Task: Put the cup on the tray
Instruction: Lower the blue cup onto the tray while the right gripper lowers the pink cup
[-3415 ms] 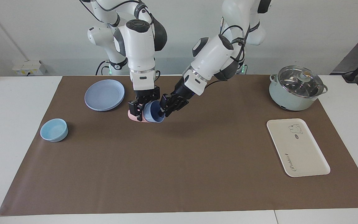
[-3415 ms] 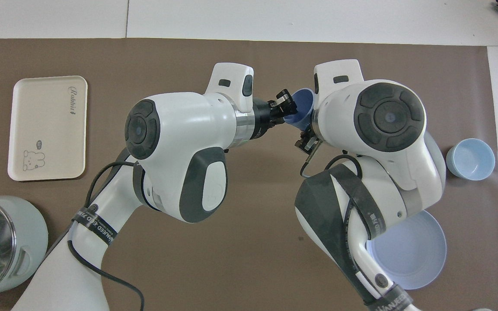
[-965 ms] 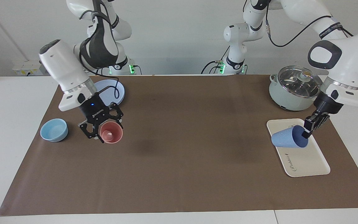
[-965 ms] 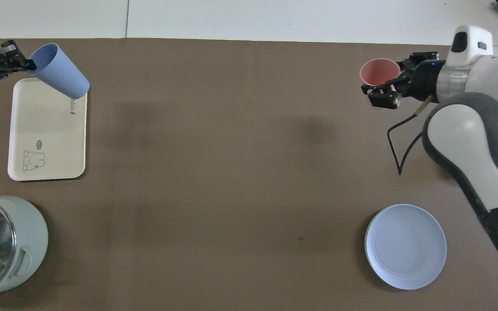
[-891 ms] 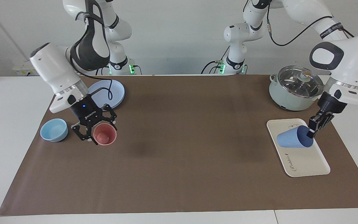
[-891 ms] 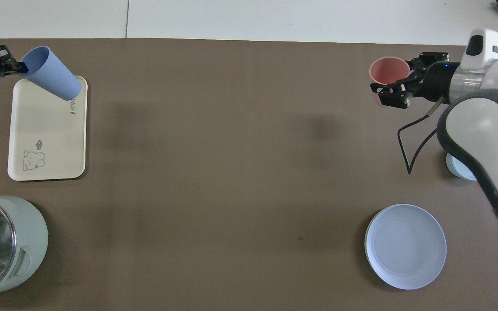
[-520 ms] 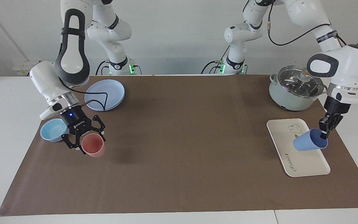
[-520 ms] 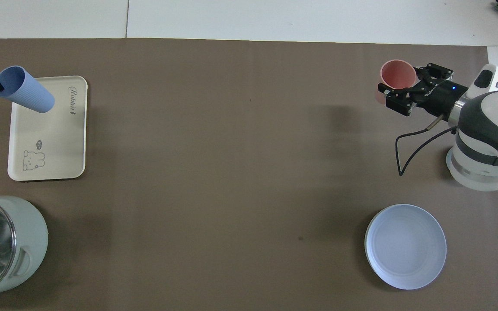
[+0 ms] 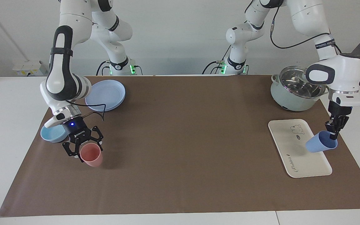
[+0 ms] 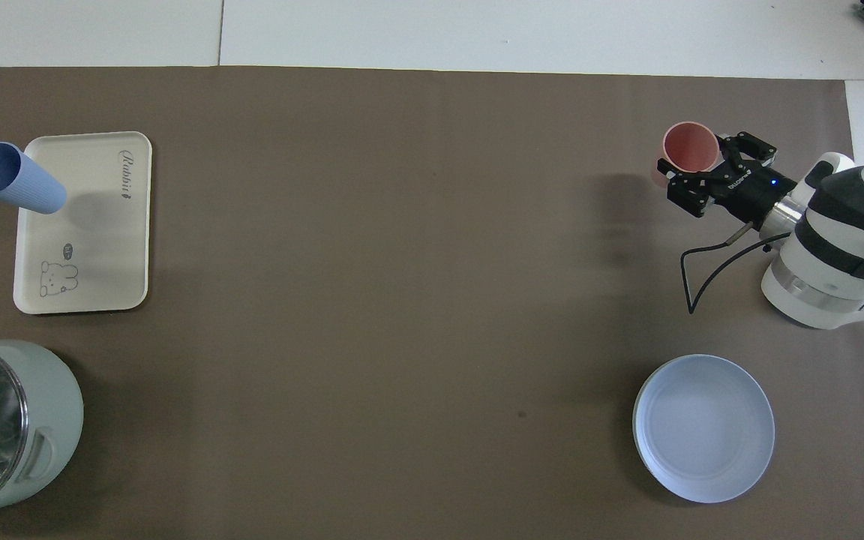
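Brown matting covers the table, where the left gripper (image 9: pixel 334 133) pinches the tilted blue cup (image 9: pixel 320 145) by its rim over the tray's (image 9: pixel 289 150) table-end edge, base slanting trayward, while the right gripper (image 9: pixel 83 147) clasps a pink cup (image 9: pixel 91 155).

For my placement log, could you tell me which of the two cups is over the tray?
The periwinkle-blue cup, tilted and pinched at its rim by the left gripper, hangs over the tray. The pink cup, in the right gripper, is beside the bowl.
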`<state>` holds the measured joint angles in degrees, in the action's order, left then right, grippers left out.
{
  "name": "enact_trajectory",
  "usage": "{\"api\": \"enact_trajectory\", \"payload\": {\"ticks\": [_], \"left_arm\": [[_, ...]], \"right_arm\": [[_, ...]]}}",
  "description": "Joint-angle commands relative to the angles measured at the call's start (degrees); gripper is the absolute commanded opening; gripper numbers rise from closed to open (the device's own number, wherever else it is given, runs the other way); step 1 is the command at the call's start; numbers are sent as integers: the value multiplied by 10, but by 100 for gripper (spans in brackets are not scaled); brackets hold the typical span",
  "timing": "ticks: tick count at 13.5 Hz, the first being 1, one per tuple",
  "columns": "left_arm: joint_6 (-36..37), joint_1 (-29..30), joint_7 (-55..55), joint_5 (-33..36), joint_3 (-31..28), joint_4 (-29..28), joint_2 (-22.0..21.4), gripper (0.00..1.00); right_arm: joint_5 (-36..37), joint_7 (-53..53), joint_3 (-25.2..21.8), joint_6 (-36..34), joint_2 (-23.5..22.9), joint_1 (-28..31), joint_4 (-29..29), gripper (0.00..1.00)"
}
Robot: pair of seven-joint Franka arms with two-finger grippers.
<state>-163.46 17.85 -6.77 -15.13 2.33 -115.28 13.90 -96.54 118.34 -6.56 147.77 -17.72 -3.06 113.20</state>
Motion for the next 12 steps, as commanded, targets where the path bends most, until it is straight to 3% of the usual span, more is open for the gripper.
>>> {"api": "enact_trajectory", "payload": {"ticks": [1, 8, 12], "left_arm": [[-53, 6, -4, 10, 6, -16, 17, 0], [-72, 6, -4, 2, 6, -28, 22, 0], [-73, 8, -4, 2, 6, -37, 21, 0]], "right_arm": [[-58, 80, 7, -43, -10, 32, 16, 0], [-148, 152, 7, -58, -27, 27, 29, 0], [-150, 156, 8, -61, -27, 27, 33, 0]]}}
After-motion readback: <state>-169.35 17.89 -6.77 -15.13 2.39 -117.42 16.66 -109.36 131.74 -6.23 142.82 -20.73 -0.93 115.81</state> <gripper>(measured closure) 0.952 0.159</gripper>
